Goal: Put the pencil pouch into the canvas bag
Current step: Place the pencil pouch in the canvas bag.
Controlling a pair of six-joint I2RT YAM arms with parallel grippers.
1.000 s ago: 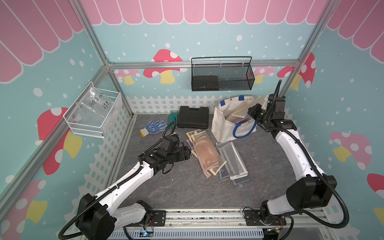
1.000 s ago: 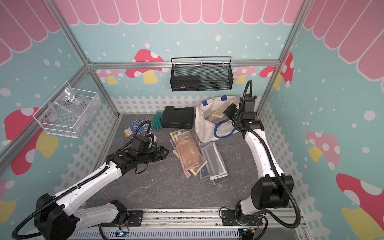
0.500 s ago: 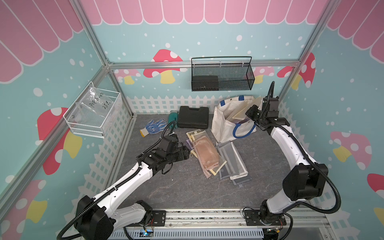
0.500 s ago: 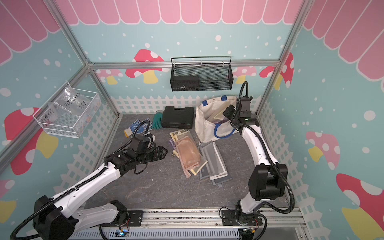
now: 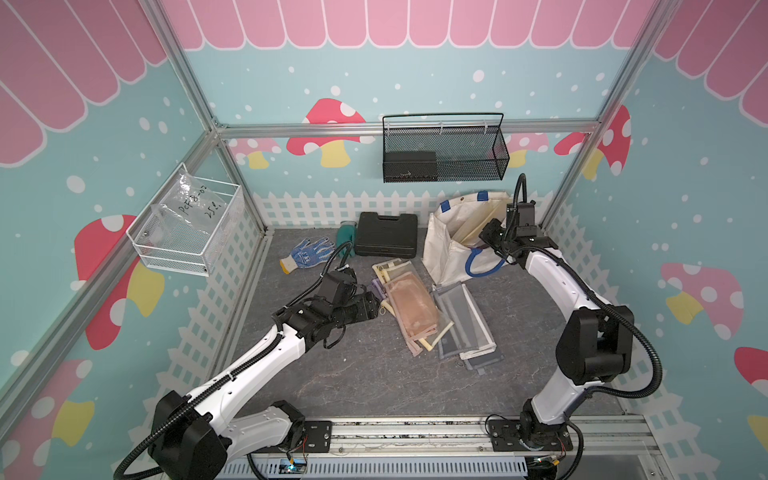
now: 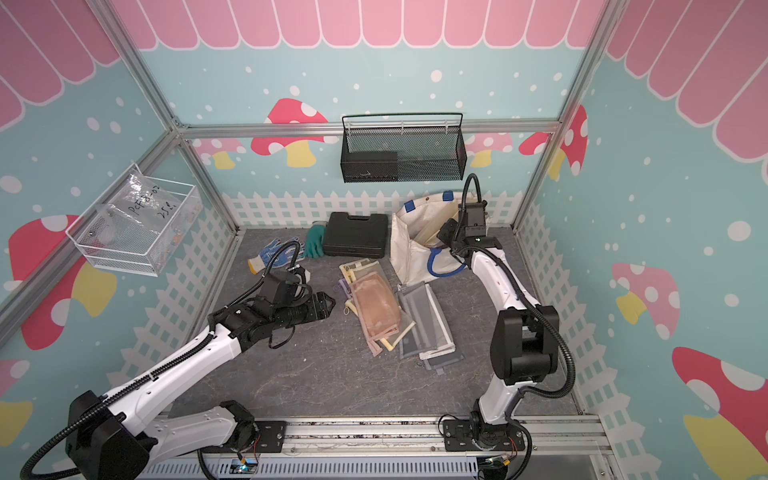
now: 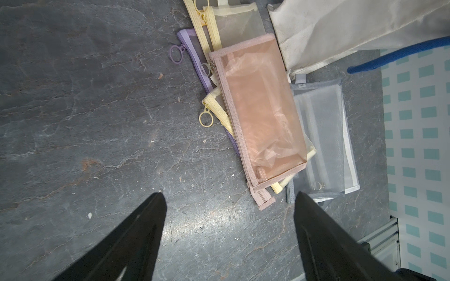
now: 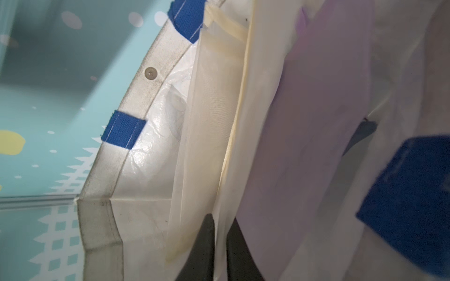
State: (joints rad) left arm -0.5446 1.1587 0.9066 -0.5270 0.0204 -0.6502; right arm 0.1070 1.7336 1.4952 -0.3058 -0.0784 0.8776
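Note:
The cream canvas bag with blue handles stands at the back right, its mouth tipped toward the right arm. My right gripper is inside that mouth. Its jaws stand a sliver apart with the edge of a cream mesh pencil pouch between them. A purple pouch leans beside it in the bag. My left gripper hovers open and empty over bare floor, just short of a pink pouch.
The pink pouch tops a pile of yellow, purple and grey mesh pouches at the centre. A black hard case and gloves lie at the back. A black mesh basket and a white wire basket hang on the walls.
The right wrist has moved down, deeper into the bag's mouth, and its jaws have parted slightly. The left arm has barely moved.

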